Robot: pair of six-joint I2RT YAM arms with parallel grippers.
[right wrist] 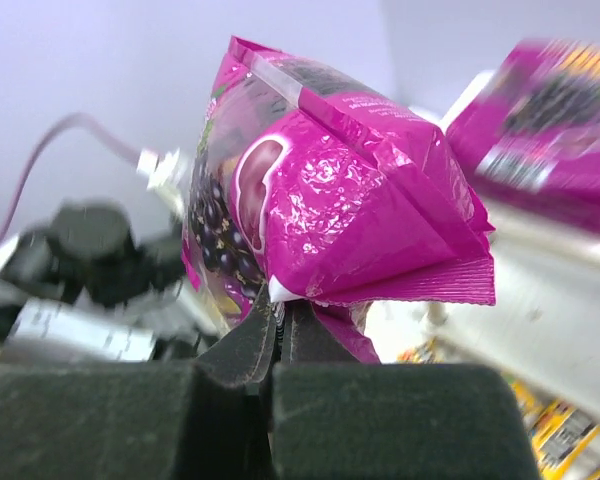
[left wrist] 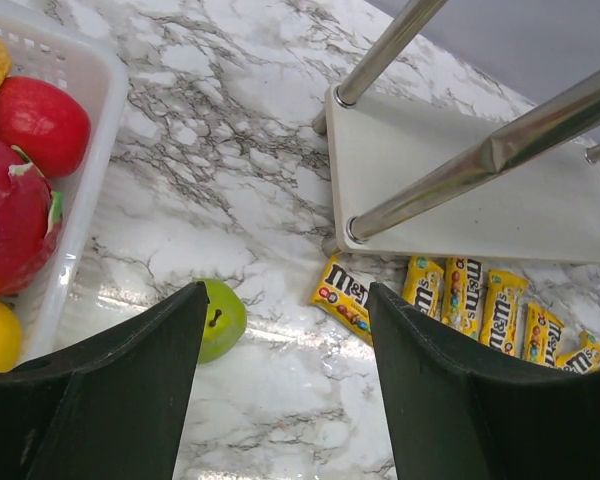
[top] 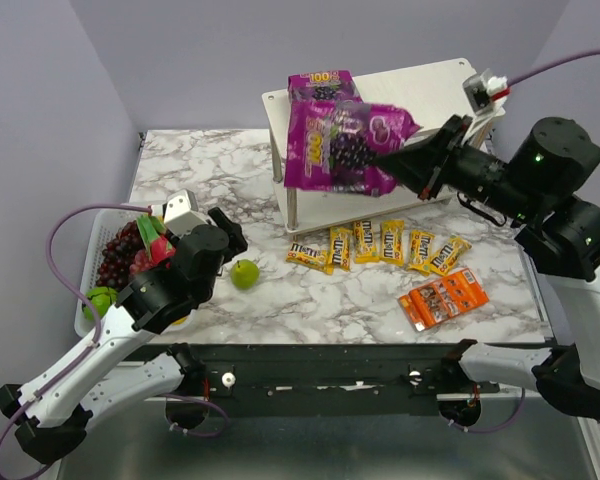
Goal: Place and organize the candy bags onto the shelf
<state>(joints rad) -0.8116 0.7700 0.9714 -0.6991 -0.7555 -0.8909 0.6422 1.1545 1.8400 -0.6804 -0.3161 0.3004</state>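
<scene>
right claw (top: 398, 160) is clamped on a purple pouch (top: 342, 145) by its edge seam, so the bag sticks out past the claw toward the shelf (top: 430, 85), headed for the top tier i'd guess; left claw (left wrist: 285, 310) gapes wide and empty, yellow packets (left wrist: 480, 310) just beyond it on the desk (left wrist: 230, 150)

Bare bench (left wrist: 230, 150) lies open ahead of the left claw (left wrist: 285, 295); a green apple (left wrist: 223, 318) sits just below-left, shelf legs (left wrist: 385, 50) beyond-right.
</scene>
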